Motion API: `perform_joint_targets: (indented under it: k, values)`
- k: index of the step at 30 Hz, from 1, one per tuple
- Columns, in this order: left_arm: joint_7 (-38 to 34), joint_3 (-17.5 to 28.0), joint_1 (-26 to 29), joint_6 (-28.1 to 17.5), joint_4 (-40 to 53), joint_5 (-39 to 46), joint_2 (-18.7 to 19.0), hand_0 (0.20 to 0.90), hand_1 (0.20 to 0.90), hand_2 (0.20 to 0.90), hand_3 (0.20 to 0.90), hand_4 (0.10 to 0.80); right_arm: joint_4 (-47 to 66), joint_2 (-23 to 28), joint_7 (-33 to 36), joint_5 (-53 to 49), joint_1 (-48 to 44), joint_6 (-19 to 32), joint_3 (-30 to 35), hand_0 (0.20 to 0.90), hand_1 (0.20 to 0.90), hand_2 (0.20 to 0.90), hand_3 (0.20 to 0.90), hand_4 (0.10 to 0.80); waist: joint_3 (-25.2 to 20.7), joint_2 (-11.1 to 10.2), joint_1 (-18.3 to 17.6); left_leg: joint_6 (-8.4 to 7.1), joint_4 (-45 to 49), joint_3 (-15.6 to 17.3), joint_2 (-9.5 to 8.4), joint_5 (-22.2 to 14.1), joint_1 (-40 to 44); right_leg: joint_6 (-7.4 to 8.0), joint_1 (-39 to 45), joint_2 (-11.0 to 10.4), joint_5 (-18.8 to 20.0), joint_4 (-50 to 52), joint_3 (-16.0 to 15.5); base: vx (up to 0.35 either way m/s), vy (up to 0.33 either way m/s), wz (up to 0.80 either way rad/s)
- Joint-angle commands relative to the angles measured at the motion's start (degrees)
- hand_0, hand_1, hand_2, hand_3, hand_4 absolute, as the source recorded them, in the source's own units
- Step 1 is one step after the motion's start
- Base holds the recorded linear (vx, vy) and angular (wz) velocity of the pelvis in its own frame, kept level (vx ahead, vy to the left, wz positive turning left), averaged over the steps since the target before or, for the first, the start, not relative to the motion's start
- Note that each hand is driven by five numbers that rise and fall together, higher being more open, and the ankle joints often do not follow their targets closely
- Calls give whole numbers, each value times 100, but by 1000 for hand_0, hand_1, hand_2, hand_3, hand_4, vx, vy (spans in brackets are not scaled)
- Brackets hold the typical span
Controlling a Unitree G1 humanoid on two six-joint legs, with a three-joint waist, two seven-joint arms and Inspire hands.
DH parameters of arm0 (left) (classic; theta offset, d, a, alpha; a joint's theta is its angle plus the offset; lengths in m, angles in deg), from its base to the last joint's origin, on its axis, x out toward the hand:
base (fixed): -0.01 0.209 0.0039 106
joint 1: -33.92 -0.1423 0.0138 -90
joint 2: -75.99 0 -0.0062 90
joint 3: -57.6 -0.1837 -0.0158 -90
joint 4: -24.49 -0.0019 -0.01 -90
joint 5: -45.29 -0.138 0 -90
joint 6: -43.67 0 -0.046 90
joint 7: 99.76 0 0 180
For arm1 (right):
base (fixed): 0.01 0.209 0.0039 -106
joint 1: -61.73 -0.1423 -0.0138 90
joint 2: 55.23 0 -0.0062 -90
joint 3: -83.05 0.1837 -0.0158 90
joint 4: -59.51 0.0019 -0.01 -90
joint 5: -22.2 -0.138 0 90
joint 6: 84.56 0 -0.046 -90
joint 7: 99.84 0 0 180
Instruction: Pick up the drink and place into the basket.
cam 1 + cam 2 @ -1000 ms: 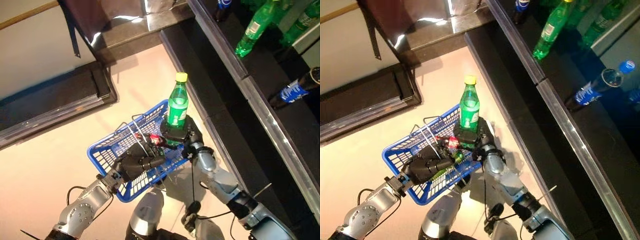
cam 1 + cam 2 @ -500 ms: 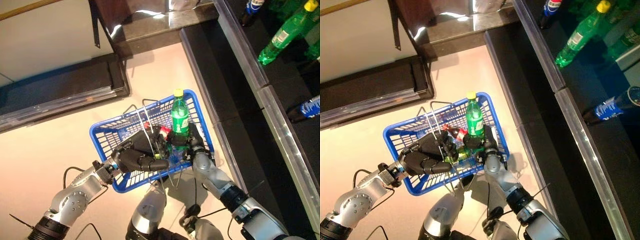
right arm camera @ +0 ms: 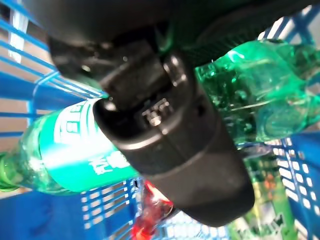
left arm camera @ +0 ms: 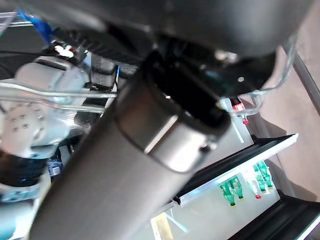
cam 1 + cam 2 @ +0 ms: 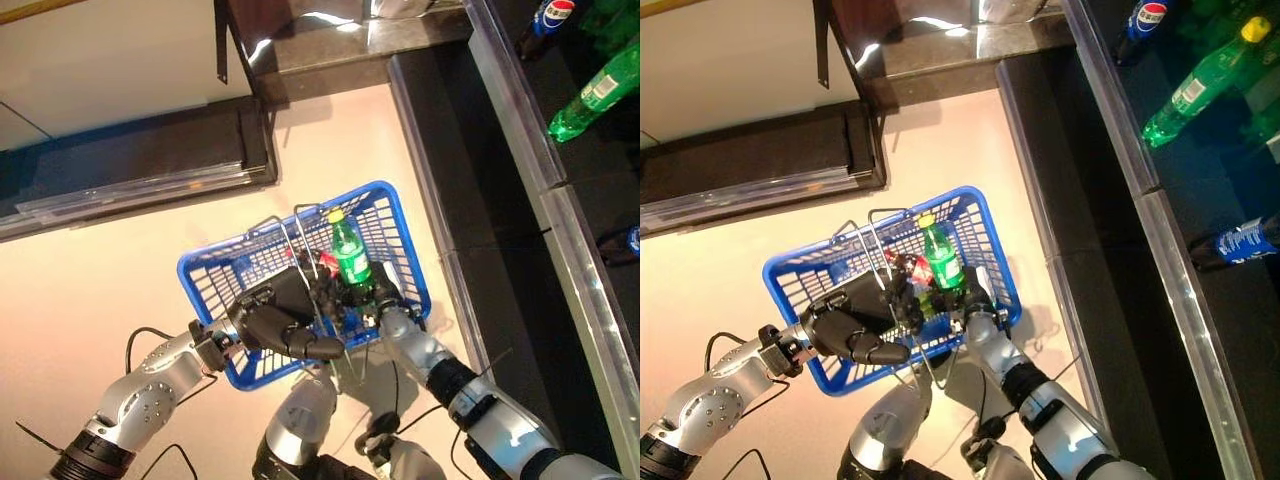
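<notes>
I logged the right hand (image 5: pixel 975 303) curled around the green bottle (image 5: pixel 350 258), holding it tilted inside the blue basket (image 5: pixel 398 240) at frame centre. The left hand (image 5: pixel 285 322) appeared clenched on the wire handle (image 5: pixel 300 235), though its fingers were partly hidden. A red item (image 3: pixel 150 215) lay in the basket.

Both head views looked steeply down from above at the blue basket (image 5: pixel 398 232) on the floor and shared nearly the whole scene. Each wrist camera sat very close: the right faced the green bottle (image 3: pixel 70 150), the left faced far shelves (image 4: pixel 235 187).
</notes>
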Motion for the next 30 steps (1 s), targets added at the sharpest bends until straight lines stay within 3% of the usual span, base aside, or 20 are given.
perform_joint_targets:
  k: [1, 4, 13, 16, 18, 21, 22, 23, 24, 25, 26, 30]
  values:
    - [1563, 306, 1312, -1213, 2533, 917, -883, 300, 300, 300, 200, 100, -408, -28, -228, 449, -14, -296, -591, 300, 300, 300, 200, 100, -955, 158, -5, 94, 156, 19, -96, 24, -254, -188, -320, -16, 517, 217, -20, 15, -28, 5]
    - [1483, 257, 1381, -1216, 2558, 927, -852, 300, 300, 300, 200, 100, -818, -63, -311, 764, -125, -391, -602, 300, 300, 300, 200, 100, -929, 150, 28, 103, 173, 18, -110, 25, -276, -179, -338, -28, 521, 241, -32, 0, 0, 0]
    - [1399, 68, 1417, -1123, 2658, 709, -975, 300, 300, 300, 200, 100, -1887, -69, -1451, 2468, -559, -1478, -989, 300, 300, 300, 200, 100, -777, 194, 146, 144, 234, 29, -142, 27, -314, -151, -381, -75, 541, 331, -70, 16, -19, 5]
    - [1351, -62, 1369, -1161, 2737, 596, -1002, 300, 300, 300, 200, 100, -2108, -129, -1368, 2400, -583, -1469, -1039, 300, 300, 300, 200, 100, -751, 231, 198, 166, 216, 14, -157, 49, -322, -140, -392, -95, 555, 340, -109, 16, -10, 13]
    - [1307, -88, 1387, -1189, 2758, 619, -983, 300, 300, 300, 200, 100, -2215, -160, -1387, 2636, -612, -1452, -1026, 335, 335, 335, 241, 141, -732, 249, 215, 176, 209, 10, -170, 60, -341, -130, -423, -105, 563, 355, -119, 0, -3, 2]
    - [1284, -87, 1376, -1158, 2779, 654, -1013, 300, 300, 300, 200, 100, -2295, -181, -1359, 2691, -629, -1537, -1040, 300, 300, 300, 200, 100, -716, 261, 223, 189, 175, 3, -170, 87, -339, -122, -461, -109, 579, 377, -119, 2, 2, 2]
    - [1288, -82, 1360, -1151, 2790, 643, -1022, 300, 300, 300, 200, 100, -2312, -180, -1369, 2651, -636, -1550, -1034, 356, 356, 356, 266, 166, -714, 262, 226, 193, 161, -2, -170, 92, -334, -120, -464, -107, 581, 375, -119, 3, 3, 5]
    - [1290, -76, 1339, -1155, 2811, 623, -1028, 300, 300, 300, 200, 100, -2345, -174, -1299, 2572, -619, -1529, -1015, 472, 472, 472, 400, 300, -707, 264, 228, 197, 139, -3, -166, 103, -334, -118, -468, -104, 588, 365, -123, -3, 1, 5]
    - [1284, -85, 1332, -1166, 2819, 617, -1031, 300, 300, 300, 200, 100, -2369, -172, -1200, 2480, -608, -1512, -992, 509, 509, 509, 444, 344, -702, 269, 227, 203, 125, -3, -166, 113, -339, -117, -480, -104, 594, 363, -125, -10, 2, 3]
    - [1267, -97, 1342, -1175, 2822, 614, -1034, 300, 300, 300, 200, 100, -2388, -185, -1124, 2403, -614, -1512, -962, 820, 820, 820, 807, 707, -696, 274, 224, 208, 110, -2, -166, 121, -340, -116, -495, -104, 599, 367, -123, 0, 0, 0]
    - [1238, -112, 1362, -1198, 2836, 630, -1022, 300, 300, 300, 200, 100, -2434, -195, -987, 2273, -612, -1492, -903, 900, 900, 900, 900, 800, -690, 285, 222, 212, 95, -5, -168, 131, -350, -110, -525, -106, 610, 376, -125, 0, 0, 0]
    - [1115, -118, 1370, -1218, 2849, 716, -1025, 300, 300, 300, 200, 100, -2511, -169, -672, 2104, -608, -1388, -738, 900, 900, 900, 900, 800, -687, 306, 197, 221, 87, -6, -165, 133, -333, -101, -554, -117, 628, 403, -127, 0, 0, 0]
